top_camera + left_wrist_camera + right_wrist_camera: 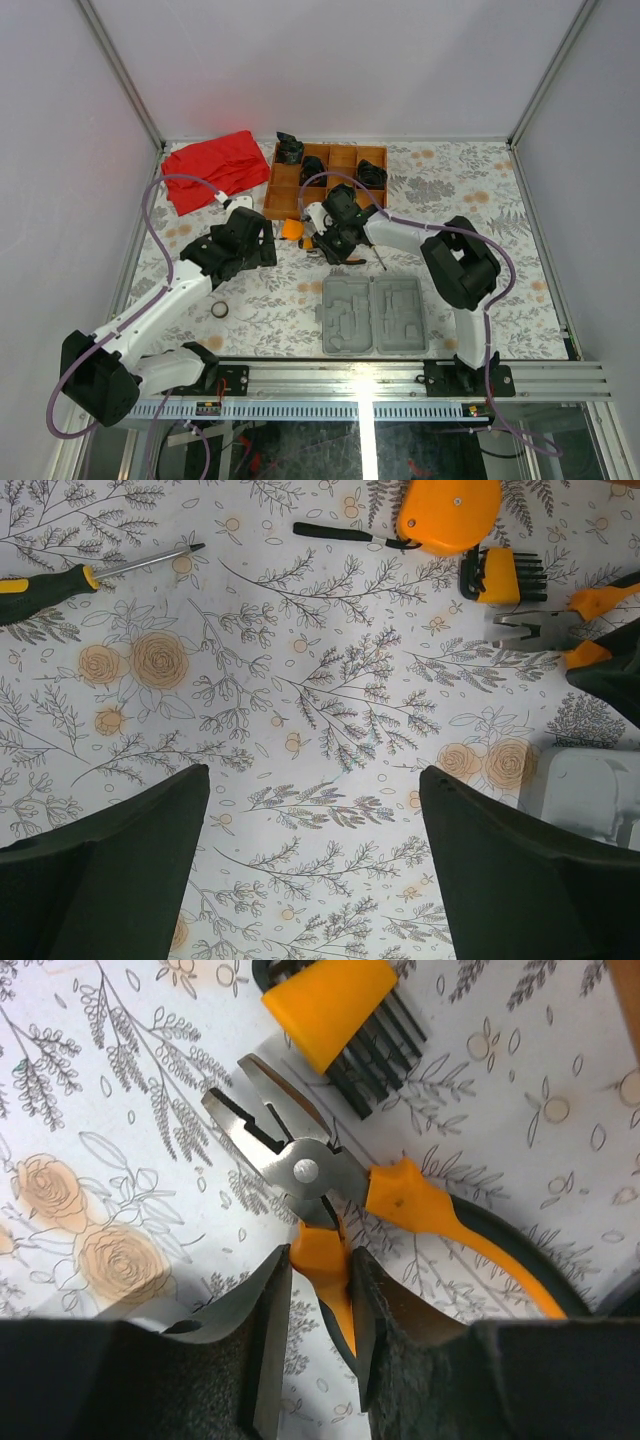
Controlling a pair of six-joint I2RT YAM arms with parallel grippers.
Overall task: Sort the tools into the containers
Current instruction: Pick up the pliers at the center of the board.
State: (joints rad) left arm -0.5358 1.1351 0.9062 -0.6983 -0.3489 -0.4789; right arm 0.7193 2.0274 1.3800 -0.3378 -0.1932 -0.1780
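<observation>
Pliers (320,1175), bright steel at the serrated nose with orange-and-black sleeved handles, are pinched by one handle between the fingers of the right gripper (315,1265), at eleven o'clock of the grey case (350,320). Its moulded plastic recesses appear empty, so nothing is judged sorted yet; the round orange tape measure (448,512) and slim yellow-and-black screwdriver (60,580) are seen lying out. The left gripper (315,772) is held spread wide over the floral cloth (300,680), with nothing in it.

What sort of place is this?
Likely a lab test cell: plain panel walls, a left arm and right arm on an aluminium rail, tape measure and screwdriver laid on a floral-cloth table.
</observation>
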